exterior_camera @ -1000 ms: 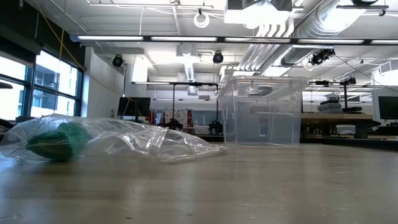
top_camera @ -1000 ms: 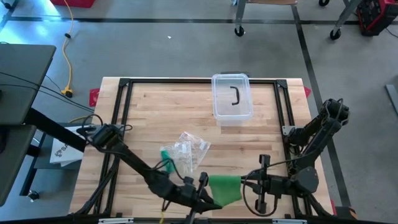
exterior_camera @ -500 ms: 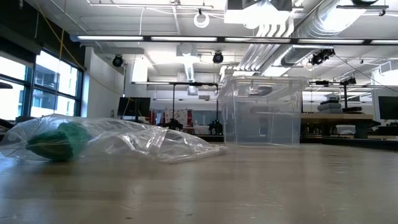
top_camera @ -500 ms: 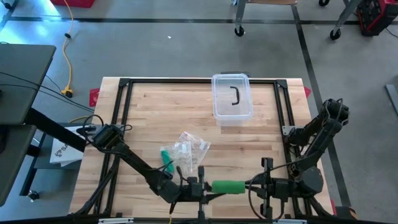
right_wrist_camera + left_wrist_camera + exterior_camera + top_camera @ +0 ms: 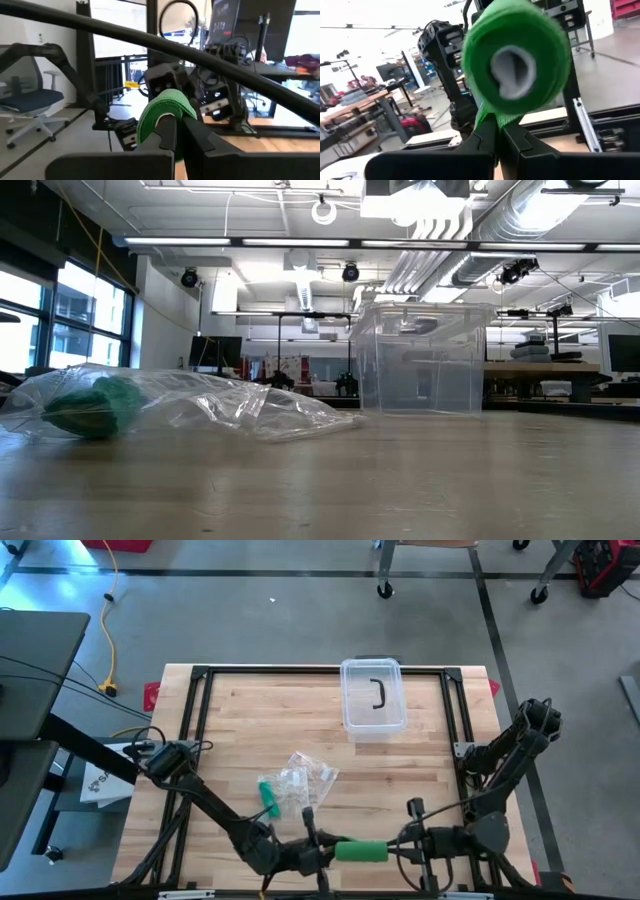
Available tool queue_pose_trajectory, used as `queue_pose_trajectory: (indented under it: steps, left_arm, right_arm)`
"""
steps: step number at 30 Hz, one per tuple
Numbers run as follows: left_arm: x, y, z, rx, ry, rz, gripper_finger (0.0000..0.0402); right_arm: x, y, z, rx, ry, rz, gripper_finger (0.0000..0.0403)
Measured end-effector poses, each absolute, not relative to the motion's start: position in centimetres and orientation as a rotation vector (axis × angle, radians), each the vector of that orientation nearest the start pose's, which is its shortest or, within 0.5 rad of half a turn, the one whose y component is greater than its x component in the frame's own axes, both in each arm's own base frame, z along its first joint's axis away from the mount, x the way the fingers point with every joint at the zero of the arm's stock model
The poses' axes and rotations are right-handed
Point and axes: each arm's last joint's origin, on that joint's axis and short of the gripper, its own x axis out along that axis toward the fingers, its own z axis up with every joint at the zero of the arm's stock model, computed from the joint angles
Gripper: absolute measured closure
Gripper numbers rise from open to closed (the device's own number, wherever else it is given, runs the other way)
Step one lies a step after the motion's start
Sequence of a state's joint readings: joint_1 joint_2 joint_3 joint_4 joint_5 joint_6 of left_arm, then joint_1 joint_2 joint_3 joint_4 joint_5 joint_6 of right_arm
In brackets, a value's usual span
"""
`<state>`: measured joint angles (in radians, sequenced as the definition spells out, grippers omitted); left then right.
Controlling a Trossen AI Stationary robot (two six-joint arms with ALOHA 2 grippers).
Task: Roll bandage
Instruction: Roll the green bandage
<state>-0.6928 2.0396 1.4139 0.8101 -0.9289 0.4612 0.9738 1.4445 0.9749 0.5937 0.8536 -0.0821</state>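
Mid-roll at the bottom centre of the high view: left gripper [image 5: 318,851] and right gripper [image 5: 398,849] both clamp the green bandage [image 5: 361,851], so next probably another twist to tighten the wrap.

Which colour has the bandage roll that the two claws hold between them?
The bandage roll is bright green, with a pale grey core; the left wrist view shows it best.

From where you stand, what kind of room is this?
Probably a robotics lab or workshop: exposed ceiling ducts, workbenches with monitors, and two robot arms at a framed wooden table.
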Motion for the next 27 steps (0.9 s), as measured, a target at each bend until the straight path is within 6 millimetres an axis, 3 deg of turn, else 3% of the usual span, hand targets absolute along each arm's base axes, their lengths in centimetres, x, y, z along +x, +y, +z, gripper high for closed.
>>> queue_pose_trajectory:
  steps: [6,14,20,27]
  left_arm:
    - [36.4,-28.1,26.0,0.341,-0.107,0.126,0.0387]
    - [37.0,-27.9,25.9,0.202,-0.138,-0.035,0.0287]
    - [37.5,-27.5,24.8,0.242,-0.048,-0.064,0.0210]
    - [38.2,-26.7,25.2,0.065,-0.088,-0.124,0.0180]
  right_arm:
    - [20.1,24.7,31.9,-0.007,-0.084,0.073,0.0402]
    - [20.4,24.5,31.9,-0.006,-0.083,0.056,0.0402]
    - [20.4,24.5,31.9,-0.013,-0.080,0.056,0.0402]
    - [20.4,24.5,31.9,-0.022,-0.079,0.052,0.0402]
